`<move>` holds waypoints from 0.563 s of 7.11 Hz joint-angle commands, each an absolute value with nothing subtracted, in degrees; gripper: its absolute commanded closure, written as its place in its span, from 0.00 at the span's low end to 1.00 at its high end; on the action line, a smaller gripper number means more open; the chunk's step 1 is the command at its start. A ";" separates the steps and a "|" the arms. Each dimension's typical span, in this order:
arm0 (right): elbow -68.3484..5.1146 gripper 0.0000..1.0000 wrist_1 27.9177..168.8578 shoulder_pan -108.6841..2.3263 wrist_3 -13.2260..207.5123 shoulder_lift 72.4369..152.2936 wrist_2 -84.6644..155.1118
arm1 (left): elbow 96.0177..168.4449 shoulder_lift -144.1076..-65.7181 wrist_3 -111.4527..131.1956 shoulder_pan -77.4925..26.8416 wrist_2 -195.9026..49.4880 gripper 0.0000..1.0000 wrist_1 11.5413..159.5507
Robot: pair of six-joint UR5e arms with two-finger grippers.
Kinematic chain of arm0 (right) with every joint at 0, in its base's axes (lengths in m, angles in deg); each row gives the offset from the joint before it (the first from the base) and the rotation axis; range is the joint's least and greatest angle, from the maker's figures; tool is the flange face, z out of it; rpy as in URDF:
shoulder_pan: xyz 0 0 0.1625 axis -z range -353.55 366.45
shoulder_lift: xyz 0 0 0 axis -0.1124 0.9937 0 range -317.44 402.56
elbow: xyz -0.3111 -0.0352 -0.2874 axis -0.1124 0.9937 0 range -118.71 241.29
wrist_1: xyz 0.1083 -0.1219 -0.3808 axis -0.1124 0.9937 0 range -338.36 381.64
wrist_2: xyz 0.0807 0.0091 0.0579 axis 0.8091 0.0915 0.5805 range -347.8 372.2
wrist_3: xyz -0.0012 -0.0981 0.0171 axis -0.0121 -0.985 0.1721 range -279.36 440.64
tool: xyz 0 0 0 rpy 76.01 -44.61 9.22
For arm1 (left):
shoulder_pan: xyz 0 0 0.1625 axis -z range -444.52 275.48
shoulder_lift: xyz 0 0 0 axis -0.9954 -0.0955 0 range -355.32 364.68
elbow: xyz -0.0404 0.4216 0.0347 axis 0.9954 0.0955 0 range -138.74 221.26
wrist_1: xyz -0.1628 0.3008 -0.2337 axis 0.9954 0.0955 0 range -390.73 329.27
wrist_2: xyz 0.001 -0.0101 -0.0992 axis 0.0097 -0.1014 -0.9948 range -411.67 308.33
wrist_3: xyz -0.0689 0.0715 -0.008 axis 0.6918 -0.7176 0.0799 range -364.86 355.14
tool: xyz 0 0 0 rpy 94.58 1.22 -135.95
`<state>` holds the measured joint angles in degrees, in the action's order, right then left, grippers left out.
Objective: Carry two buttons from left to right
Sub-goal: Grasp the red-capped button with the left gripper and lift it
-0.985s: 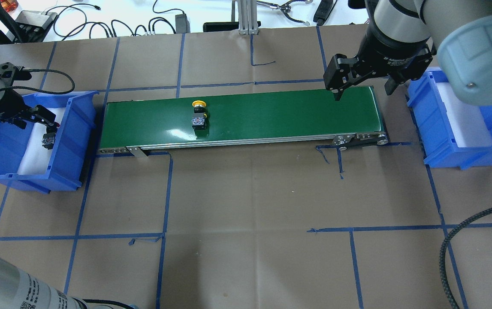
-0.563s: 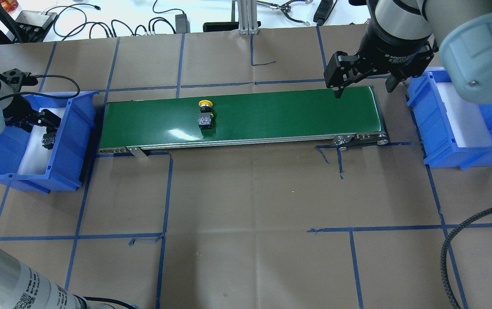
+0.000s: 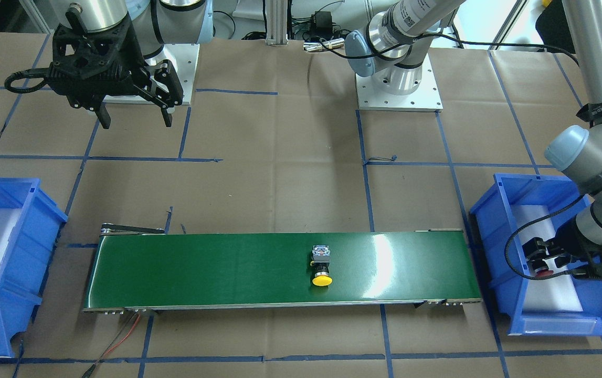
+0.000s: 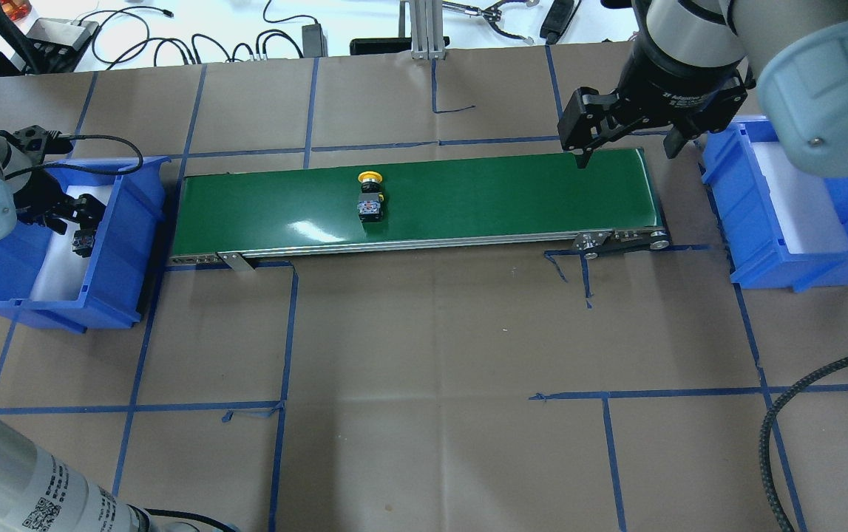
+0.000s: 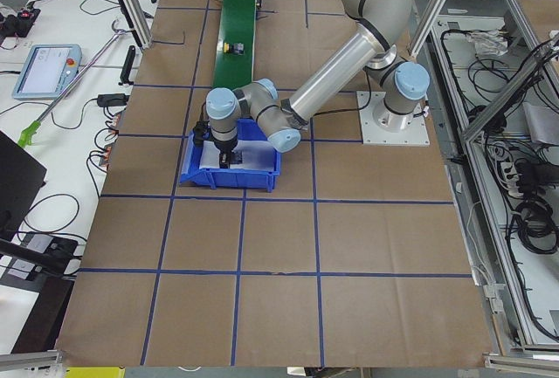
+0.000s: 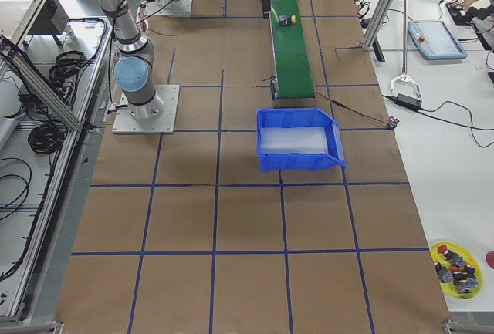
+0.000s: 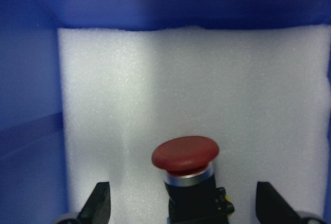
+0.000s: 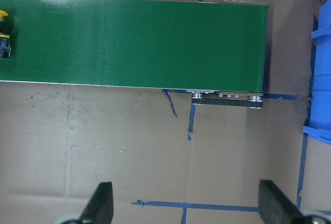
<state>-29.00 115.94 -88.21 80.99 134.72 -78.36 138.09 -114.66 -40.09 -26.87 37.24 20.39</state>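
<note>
Midway on the green belt [image 4: 505, 192] lay our yellow-capped push button [image 4: 370, 193]; left end effector [image 7: 183, 206] and right end effector [image 4: 625, 159] stood open, the red-capped button [image 7: 185, 154] ungripped.

The left arm [image 3: 592, 58] and right arm [image 4: 690, 33] are silver tubes joined by rounded, pale grey-blue joint caps [image 3: 568, 144], bolted to white square base plates [image 3: 421, 94]. The left arm's tube bears a QR-code label [image 4: 50, 510]. The left gripper [image 7: 184, 208] and right gripper [image 3: 137, 124] are black, and a thin black cable [image 3: 513, 247] loops beside the left wrist.
</note>
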 commanded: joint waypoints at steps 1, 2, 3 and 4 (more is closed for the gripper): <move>-28.80 0.00 116.04 -88.21 80.99 133.97 -78.24 | 137.86 -114.76 -39.05 -26.60 37.53 0.60 20.85; -28.80 0.00 116.21 -88.21 81.25 133.88 -78.15 | 137.85 -114.76 -38.96 -26.60 37.36 0.73 20.95; -28.88 0.00 116.12 -88.21 81.17 133.96 -78.32 | 137.77 -114.59 -38.87 -26.60 37.36 0.86 21.21; -28.80 0.00 115.69 -88.12 80.91 134.05 -78.59 | 136.81 -113.98 -38.87 -26.60 37.27 0.90 21.91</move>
